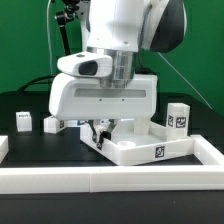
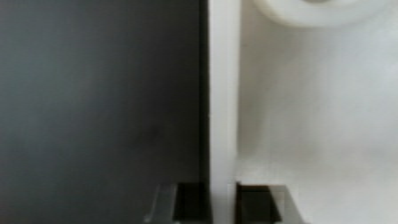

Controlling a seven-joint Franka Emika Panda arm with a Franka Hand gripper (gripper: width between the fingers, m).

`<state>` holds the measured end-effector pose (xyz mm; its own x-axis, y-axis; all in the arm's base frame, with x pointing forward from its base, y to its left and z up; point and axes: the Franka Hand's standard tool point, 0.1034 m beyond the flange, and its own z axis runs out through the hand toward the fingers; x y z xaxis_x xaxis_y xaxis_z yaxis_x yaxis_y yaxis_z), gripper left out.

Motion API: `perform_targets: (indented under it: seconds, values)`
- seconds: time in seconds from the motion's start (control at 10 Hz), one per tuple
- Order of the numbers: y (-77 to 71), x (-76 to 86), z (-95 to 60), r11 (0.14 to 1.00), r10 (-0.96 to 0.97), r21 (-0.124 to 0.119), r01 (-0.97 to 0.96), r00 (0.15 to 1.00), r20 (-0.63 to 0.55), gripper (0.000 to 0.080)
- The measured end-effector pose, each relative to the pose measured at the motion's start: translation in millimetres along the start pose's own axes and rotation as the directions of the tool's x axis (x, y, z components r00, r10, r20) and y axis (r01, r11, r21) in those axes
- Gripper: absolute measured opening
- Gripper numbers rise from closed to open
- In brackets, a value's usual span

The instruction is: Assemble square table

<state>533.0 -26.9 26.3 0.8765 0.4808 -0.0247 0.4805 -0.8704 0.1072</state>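
**Gripper pinched on the tabletop's rim**

The gripper (image 1: pixel 100 129) reaches straight down from the bulky white arm (image 1: pixel 120 45) and meets the square tabletop (image 1: pixel 135 147) partway along the wall on the exterior view's left. In the wrist view the gripper (image 2: pixel 222 203) has its two dark fingers (image 2: pixel 185 204) pressed together on the thin raised rim (image 2: pixel 222 100). The wall runs upright between them, with no gap showing on either side. To one side of the rim is the black desk (image 2: pixel 98 100), and to the other the pale inner floor of the tabletop (image 2: pixel 311 130). A rounded white shape (image 2: pixel 306 10) sits at that floor's far end; what it is cannot be told.

The tabletop lies on the desk (image 1: pixel 30 140) near the front edge, toward the exterior view's right, turned so that one corner points at the front. Its near outer wall carries a black-and-white tag (image 1: pixel 160 152).

Two small leg blocks (image 1: pixel 22 121) (image 1: pixel 50 124) stand close together toward the desk's edge on the exterior view's left, well apart from the tabletop. A third leg block (image 1: pixel 178 116) stands upright in the tabletop's corner on the exterior view's right.

Plain white rails (image 1: pixel 110 180) border the desk along the front and both sides.
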Motion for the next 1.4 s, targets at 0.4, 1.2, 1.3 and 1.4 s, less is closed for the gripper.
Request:
perform_targets:
  seconds: [0.4, 1.2, 1.3, 1.4]
  values:
    - [6.2, -4.2, 1.0, 0.973, -0.231, -0.012, 0.232, 0.973, 0.015, 0.0058]
    - [-8.7, 41.4, -3.1, 0.638, -0.767, -0.032, 0.770, 0.638, 0.062, 0.0058]
    - [-6.8, 40.3, -2.8, 0.579, -0.812, -0.030, 0.815, 0.579, 0.074, 0.0058]
    - [-4.9, 39.2, -2.5, 0.537, -0.839, -0.027, 0.843, 0.537, 0.083, 0.0058]
